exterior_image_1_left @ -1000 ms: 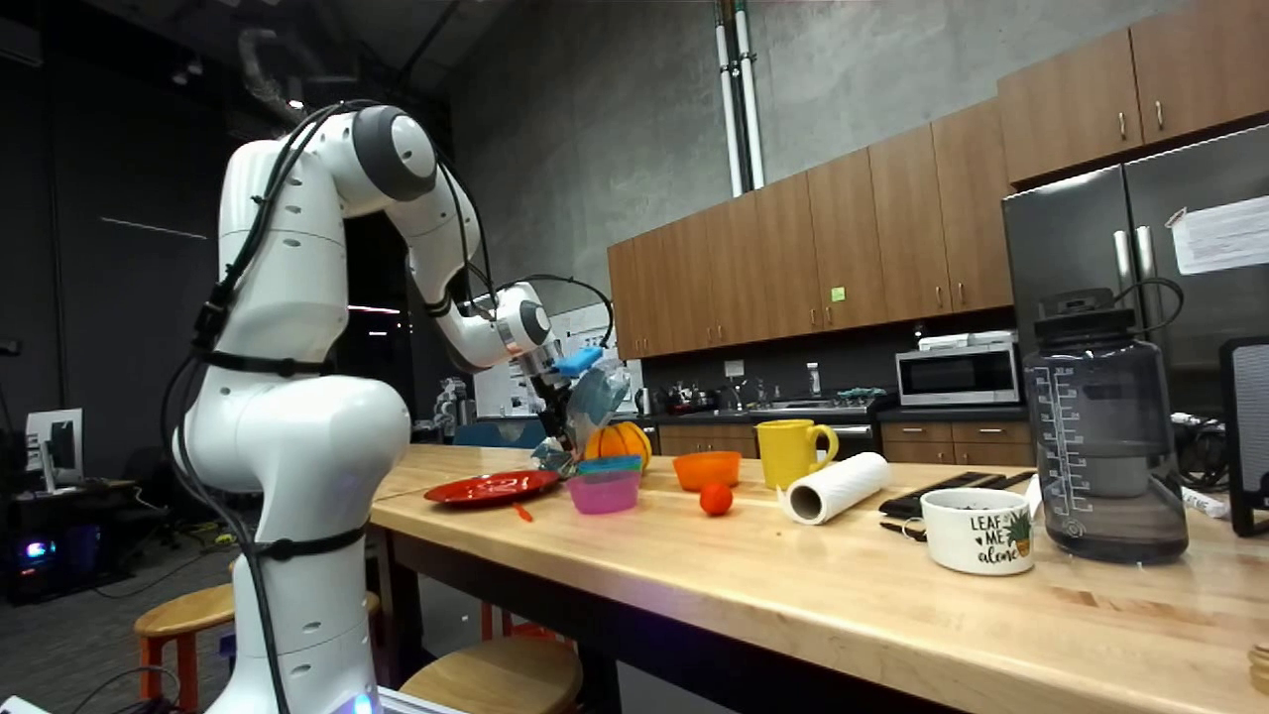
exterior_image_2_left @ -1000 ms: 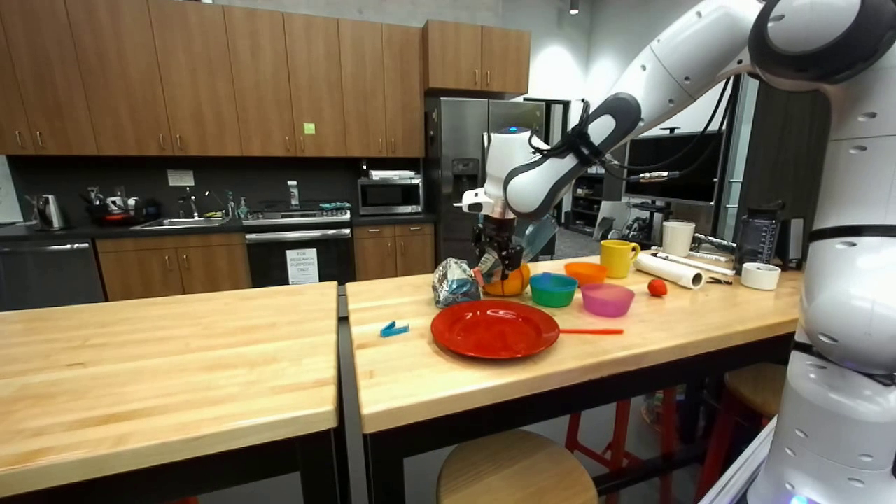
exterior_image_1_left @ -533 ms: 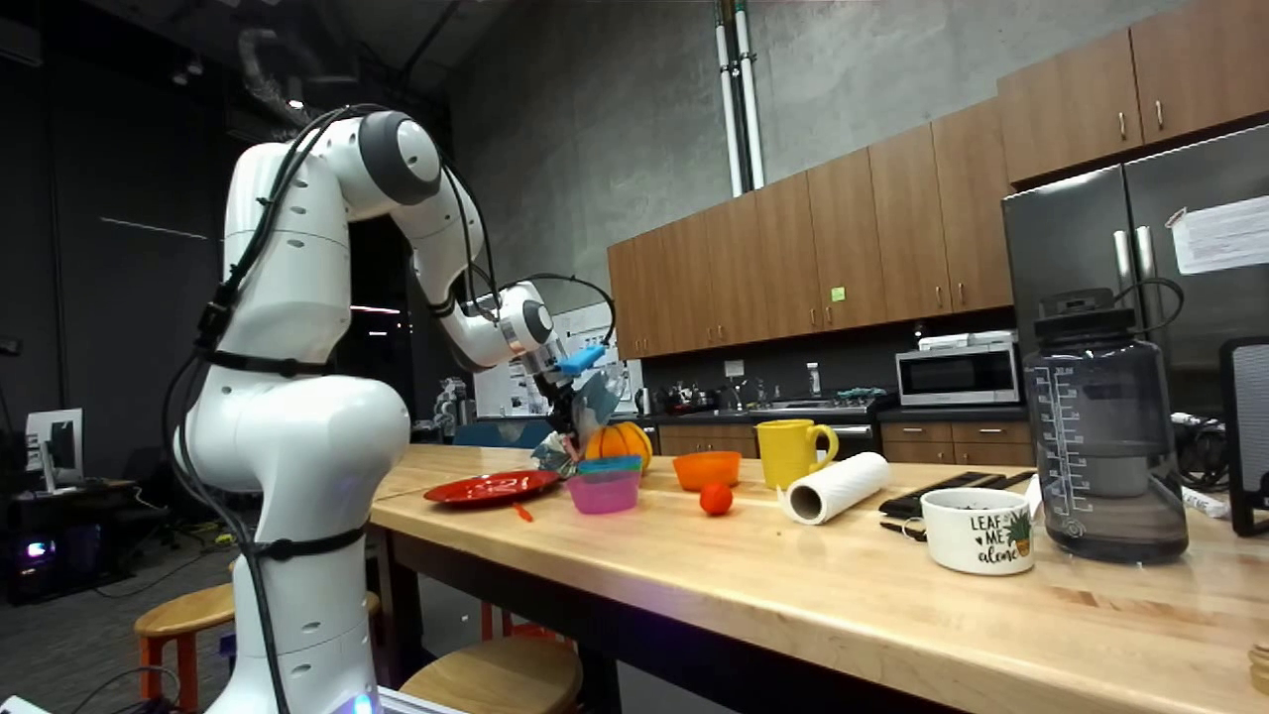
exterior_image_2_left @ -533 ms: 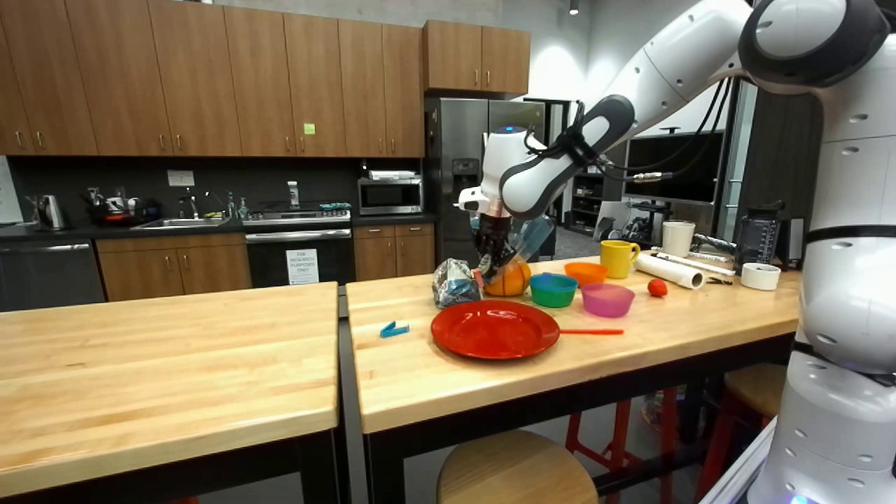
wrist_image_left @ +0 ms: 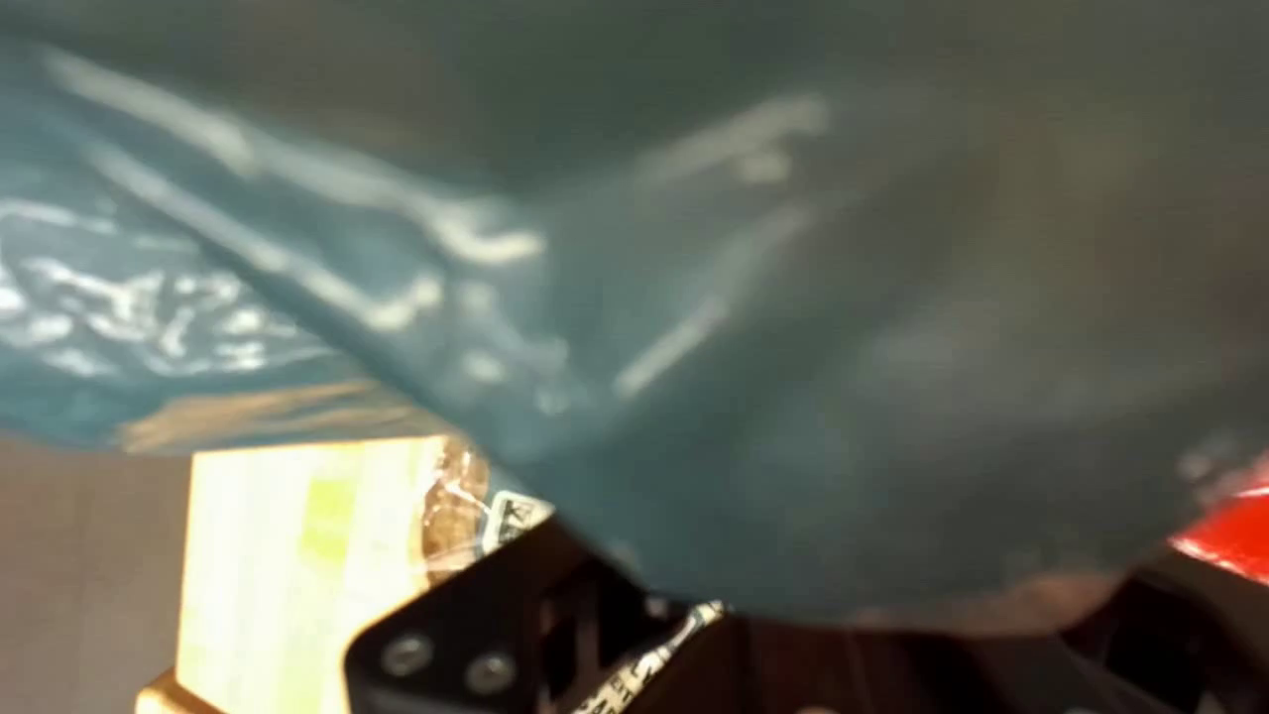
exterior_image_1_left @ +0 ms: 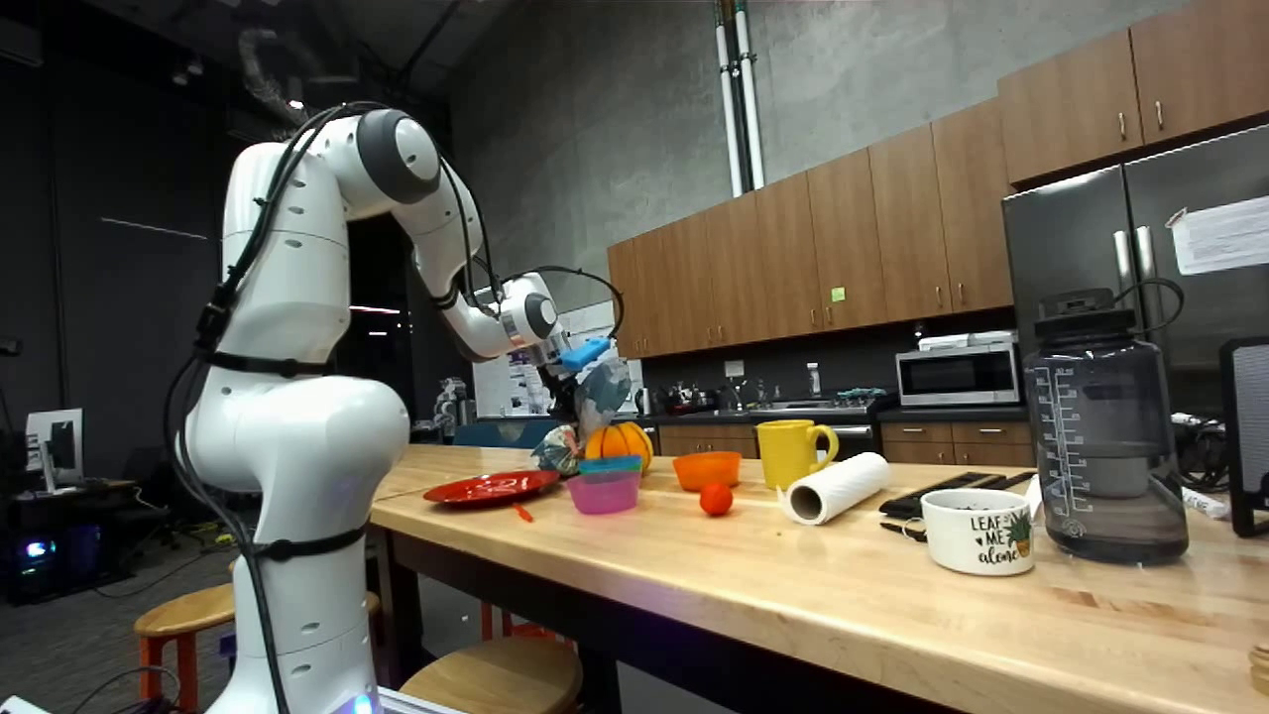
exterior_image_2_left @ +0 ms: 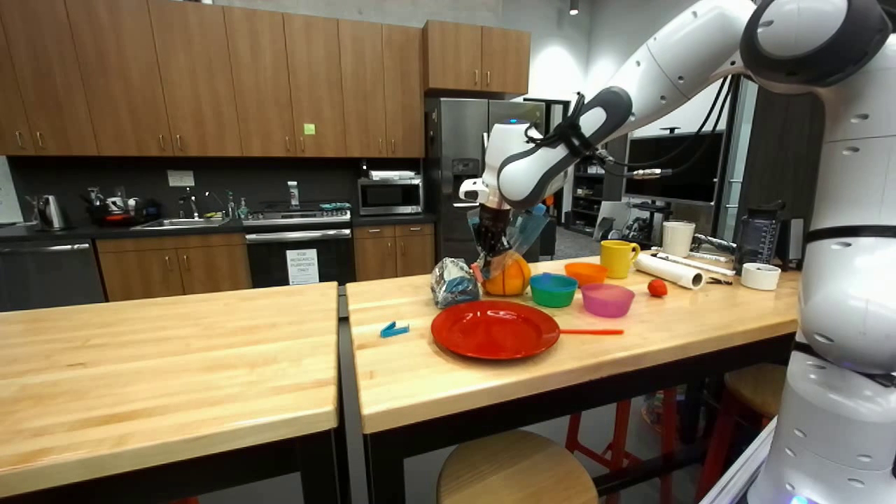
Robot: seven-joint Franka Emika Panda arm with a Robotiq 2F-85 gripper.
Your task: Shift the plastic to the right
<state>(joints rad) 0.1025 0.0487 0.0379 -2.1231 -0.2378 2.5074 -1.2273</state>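
Pointing downward, the black gripper [exterior_image_2_left: 495, 248] hung at the end of the white arm [exterior_image_2_left: 672, 66], low over the wooden table [exterior_image_2_left: 413, 385]. Its tips were hidden, so whether they were spread or pressed together could not be told. Bluish, see-through plastic [wrist_image_left: 634, 297] filled most of the wrist view, crossing in front of the gripper; in both exterior views it showed around and beside the gripper, partly overlapping an orange pumpkin [exterior_image_2_left: 516, 277]. Just beside the pumpkin sat a crumpled silver and blue packet [exterior_image_2_left: 453, 285]; whether the gripper touched either, I could not make out. A green bowl [exterior_image_2_left: 553, 295] stood next to the pumpkin on its other side, with a pink bowl [exterior_image_2_left: 607, 302] near it and an orange bowl [exterior_image_2_left: 585, 273] farther along. A red plate [exterior_image_2_left: 495, 330] lay near the table's edge, a red-orange utensil [exterior_image_2_left: 595, 332] just beside its rim and a small blue clip [exterior_image_2_left: 394, 330] apart from it. Past the bowls were a small round red object [exterior_image_2_left: 656, 288], an upright yellow mug [exterior_image_2_left: 614, 260] and a white roll [exterior_image_1_left: 848, 484] lying on its side. Farther down the table came a white cup [exterior_image_1_left: 977, 535] lettered "LEAF ME alone" and a dark lidded bottle [exterior_image_1_left: 1105, 436]. Well apart, beyond the table, stood a microwave [exterior_image_2_left: 390, 196], brown cabinets [exterior_image_2_left: 259, 84] and a steel fridge [exterior_image_2_left: 456, 147].
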